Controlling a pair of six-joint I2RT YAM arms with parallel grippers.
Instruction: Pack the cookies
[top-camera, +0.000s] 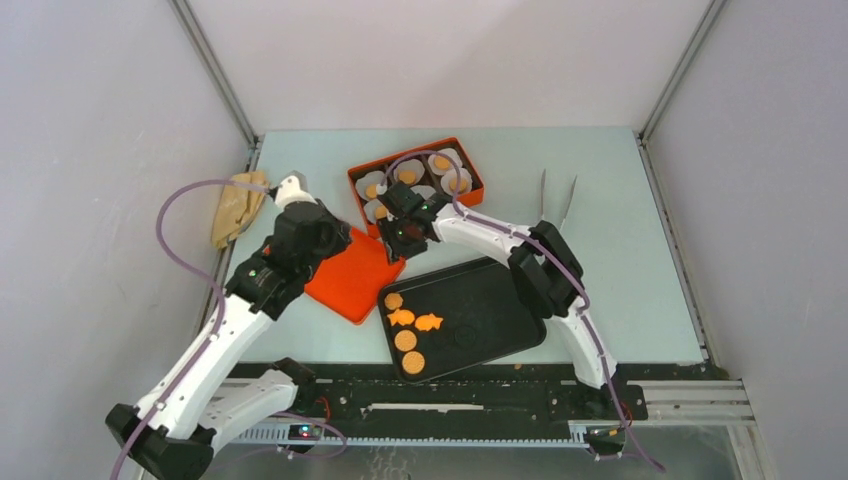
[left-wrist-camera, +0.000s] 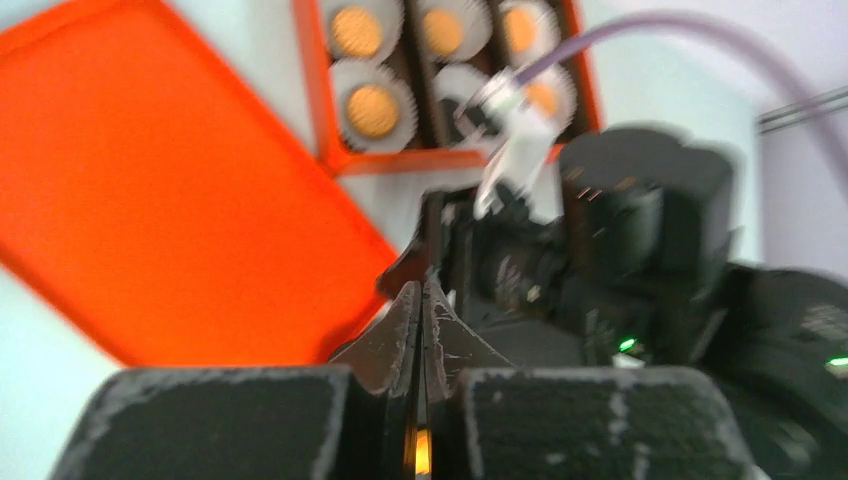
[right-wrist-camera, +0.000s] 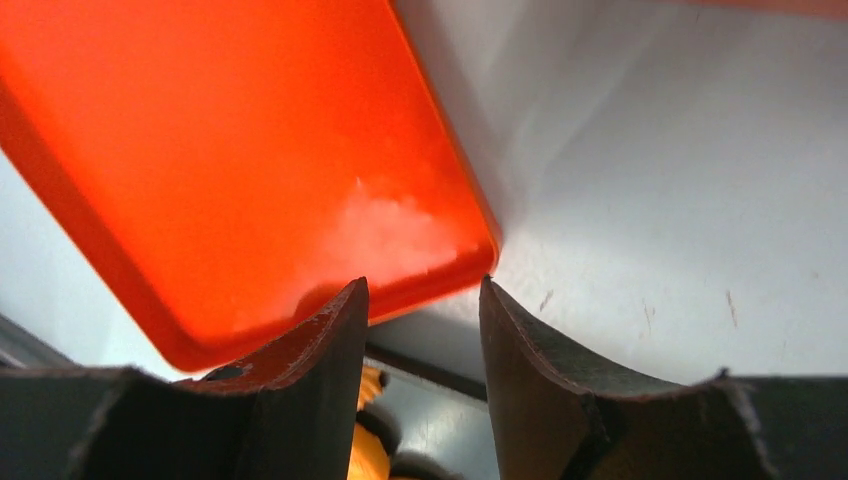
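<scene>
Left fingers (left-wrist-camera: 388, 345) tight together, right fingers (right-wrist-camera: 322, 345) slightly apart (5 cookies (top-camera: 405, 340) on black tray (top-camera: 490, 305))

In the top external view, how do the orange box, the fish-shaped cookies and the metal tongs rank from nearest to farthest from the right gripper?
1. Orange box, just behind the right gripper.
2. Fish-shaped cookies, on the black tray, toward the near side.
3. Metal tongs, far off to its right.

Top view: high, from 6 o'clock, looking down over the whole desk (top-camera: 640, 290). Left wrist: close, facing the box (left-wrist-camera: 400, 161) at 12 o'clock. Right wrist: closest, low. Shared by all: orange lid (right-wrist-camera: 250, 150).
</scene>
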